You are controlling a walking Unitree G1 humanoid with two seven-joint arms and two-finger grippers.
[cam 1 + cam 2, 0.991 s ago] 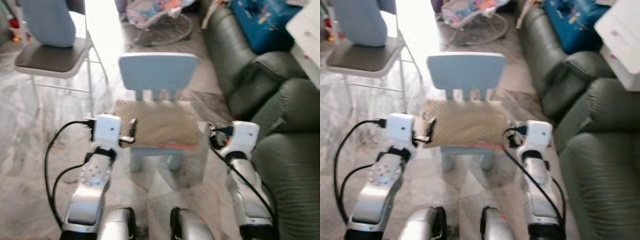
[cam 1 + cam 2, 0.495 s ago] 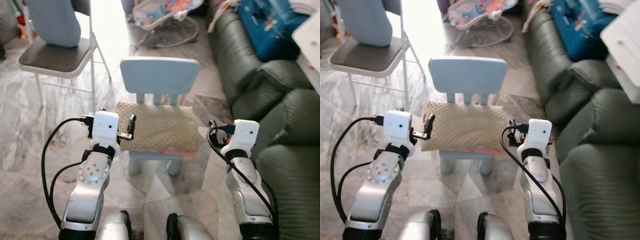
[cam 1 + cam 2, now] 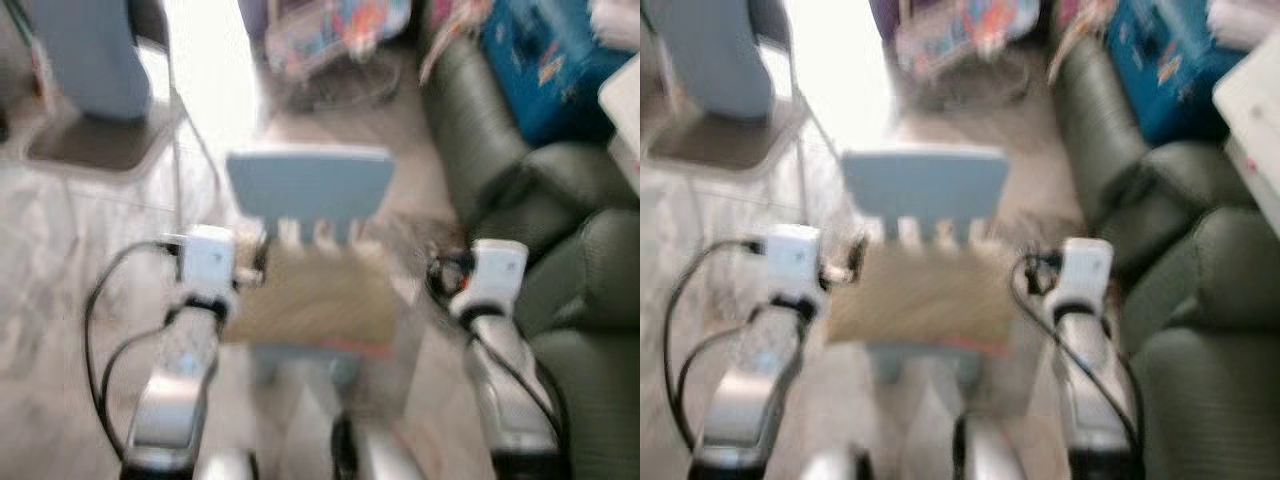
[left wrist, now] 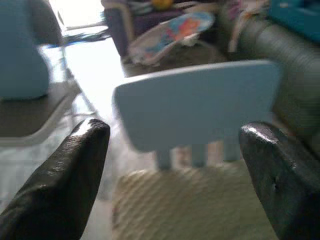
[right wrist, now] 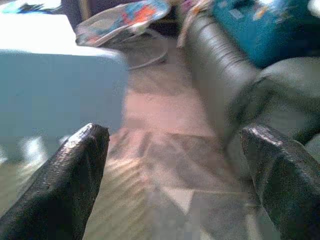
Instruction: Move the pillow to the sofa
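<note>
Left gripper (image 4: 175, 165): you have its two black, pebble-textured fingers (image 4: 65, 185) spread wide, nothing between them, held at the left edge of the pillow. In the head views its white wrist block is all you can make out clearly; the picture is smeared with blur.

Right gripper (image 5: 175, 170): fingers likewise spread apart and empty, held at the pillow's right edge, with the floor and the sofa beyond it.

Pillow (image 3: 315, 300): tan, rectangular, with a nubbly dotted weave that you can read best in the left wrist view. It lies flat on the seat of the small chair, between your two grippers. A reddish strip runs along its near edge; whether that is trim or an underside, you cannot tell.

Small chair (image 3: 922, 190): pale blue, smooth plastic, with a broad rounded backrest on three short slats. Its seat is hidden under the pillow.

Sofa (image 3: 590, 290): dark green, leather-like, plump cushions, on your right. A blue item (image 3: 1165, 60) sits on its far end, too blurred to identify.

Folding chair (image 3: 95, 140): metal frame with a dark seat, far left; it is cut off at the top.
</note>
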